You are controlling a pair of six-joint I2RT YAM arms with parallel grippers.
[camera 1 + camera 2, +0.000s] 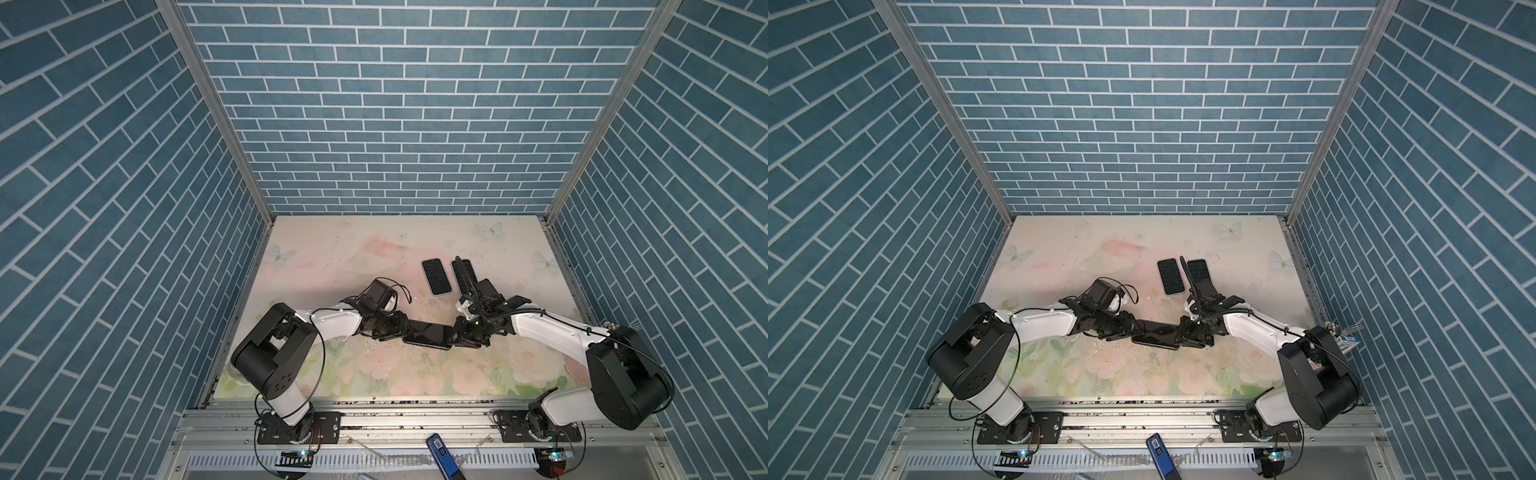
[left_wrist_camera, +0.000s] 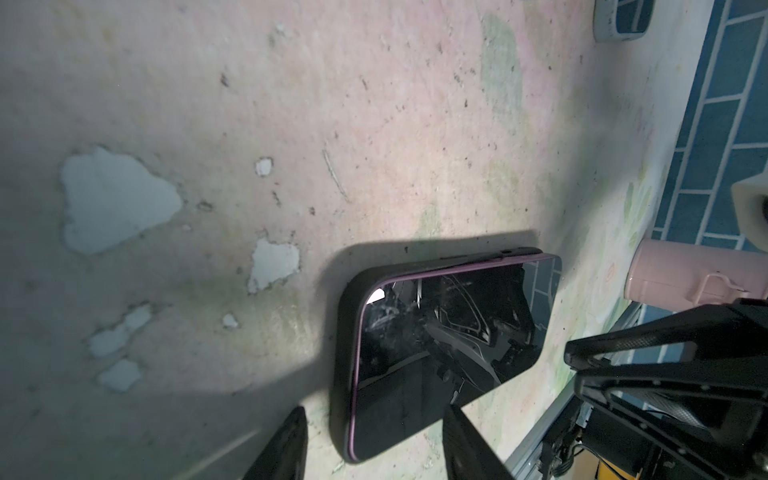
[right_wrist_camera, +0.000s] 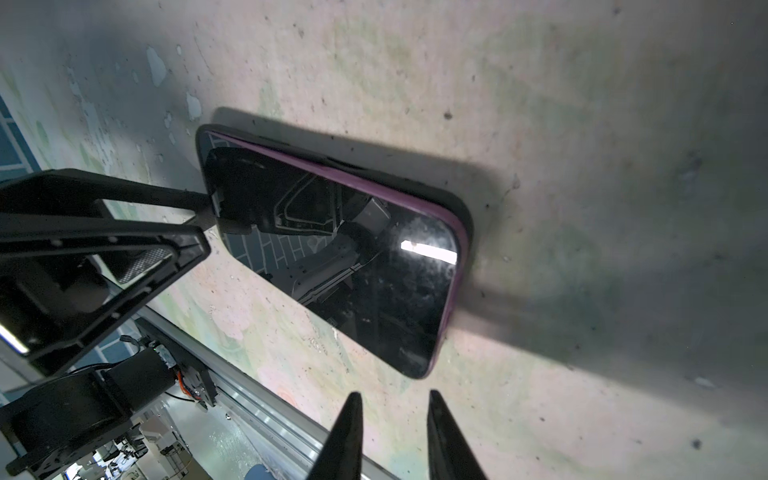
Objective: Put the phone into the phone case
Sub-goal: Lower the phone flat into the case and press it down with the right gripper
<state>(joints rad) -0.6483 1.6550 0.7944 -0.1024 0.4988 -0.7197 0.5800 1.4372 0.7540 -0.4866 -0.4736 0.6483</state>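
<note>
At opposite ends of the phone [image 1: 428, 334], left claw [image 2: 374, 409] gapes wide, right claw [image 3: 394, 395] narrow.

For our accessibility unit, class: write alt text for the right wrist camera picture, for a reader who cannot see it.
A dark-screened phone with a purple edge lies in a black case on a worn floral table. The right gripper, jaws open, points at one end without touching; the left gripper reaches the opposite end.

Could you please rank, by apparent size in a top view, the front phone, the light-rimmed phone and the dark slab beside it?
1. front phone
2. light-rimmed phone
3. dark slab, partly hidden, so unsure
</note>
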